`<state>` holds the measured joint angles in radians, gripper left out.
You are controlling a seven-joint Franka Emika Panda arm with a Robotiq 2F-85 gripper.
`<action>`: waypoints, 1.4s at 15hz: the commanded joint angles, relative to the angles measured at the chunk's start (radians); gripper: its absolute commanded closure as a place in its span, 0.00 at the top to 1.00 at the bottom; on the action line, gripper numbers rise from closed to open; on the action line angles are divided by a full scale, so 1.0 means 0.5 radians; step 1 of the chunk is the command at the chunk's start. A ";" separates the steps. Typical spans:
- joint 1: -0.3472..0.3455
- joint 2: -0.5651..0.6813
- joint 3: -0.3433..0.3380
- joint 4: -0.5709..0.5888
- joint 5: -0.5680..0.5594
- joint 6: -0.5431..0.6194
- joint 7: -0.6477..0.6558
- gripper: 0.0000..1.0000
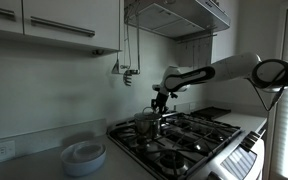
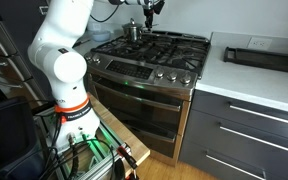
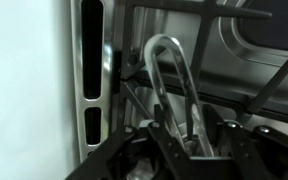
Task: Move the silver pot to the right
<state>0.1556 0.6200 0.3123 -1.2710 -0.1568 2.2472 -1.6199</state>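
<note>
Your hand (image 1: 159, 107) sits over the silver pot (image 1: 147, 124) at the back edge of the stove (image 2: 149, 62), open grates (image 1: 199, 128) beside it; you cannot tell its grip.

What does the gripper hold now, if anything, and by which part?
The loop handle of the silver pot sits between the fingers; whether they clamp it cannot be told.

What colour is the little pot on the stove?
Shiny silver. The pot shows best in an exterior view.
</note>
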 commanded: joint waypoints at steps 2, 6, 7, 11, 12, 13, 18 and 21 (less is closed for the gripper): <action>-0.017 -0.061 -0.010 -0.093 -0.040 0.007 -0.061 0.01; -0.013 -0.068 -0.019 -0.098 -0.063 0.005 -0.067 0.01; -0.011 -0.070 -0.022 -0.100 -0.071 0.007 -0.064 0.00; -0.011 -0.078 -0.032 -0.075 -0.098 -0.013 -0.070 0.33; -0.011 -0.080 -0.035 -0.072 -0.105 -0.015 -0.072 0.40; -0.009 -0.081 -0.036 -0.068 -0.110 -0.017 -0.075 0.49; -0.008 -0.103 -0.037 -0.053 -0.125 -0.017 -0.087 0.50; -0.010 -0.112 -0.037 -0.053 -0.126 -0.021 -0.096 0.39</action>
<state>0.1547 0.5810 0.2977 -1.2830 -0.2009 2.2471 -1.6359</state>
